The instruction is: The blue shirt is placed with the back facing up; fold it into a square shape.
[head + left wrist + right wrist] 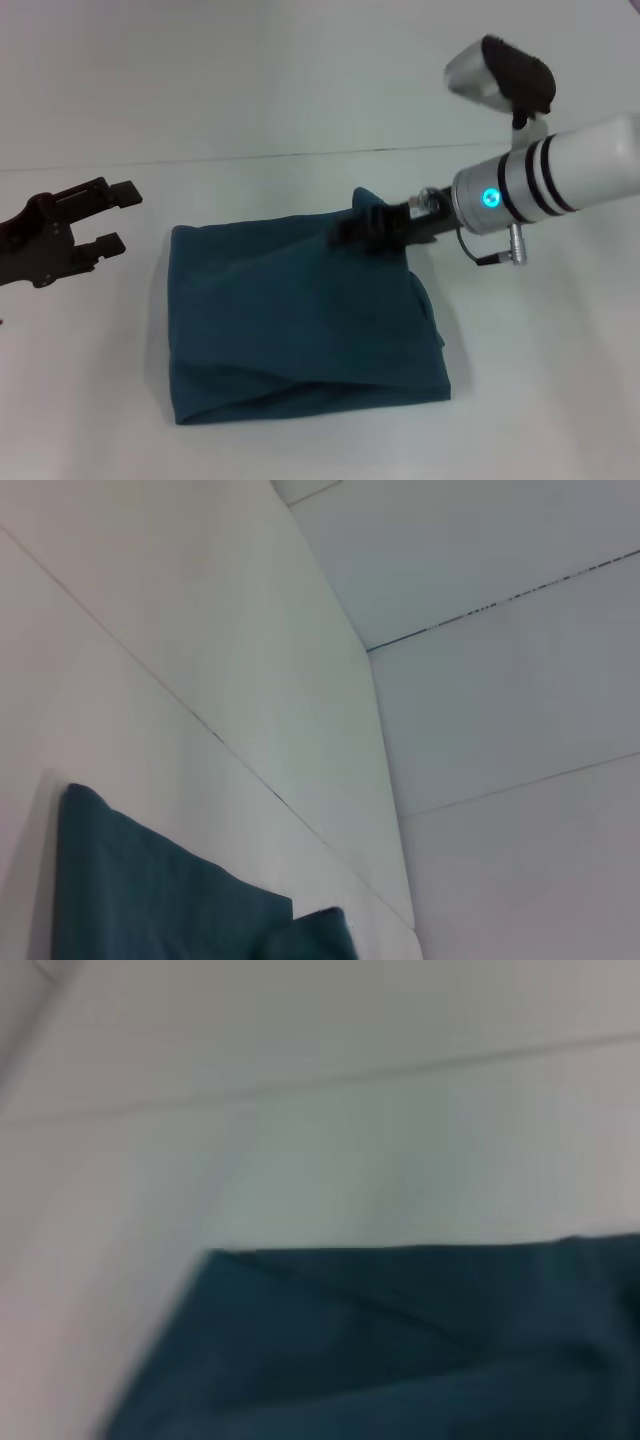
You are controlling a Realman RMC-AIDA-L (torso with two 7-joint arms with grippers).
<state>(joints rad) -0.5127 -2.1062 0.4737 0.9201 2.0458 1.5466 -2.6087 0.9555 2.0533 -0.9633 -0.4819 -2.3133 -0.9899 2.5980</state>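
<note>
The soft dark teal-blue knit shirt (300,320) lies folded near-square mid-table (300,90). The right gripper (372,226) is open at its lifted far-right corner — best drawn gently, keeping edges aligned. The left gripper (112,218) hovers beside the shirt's left edge, fingers apart.
</note>
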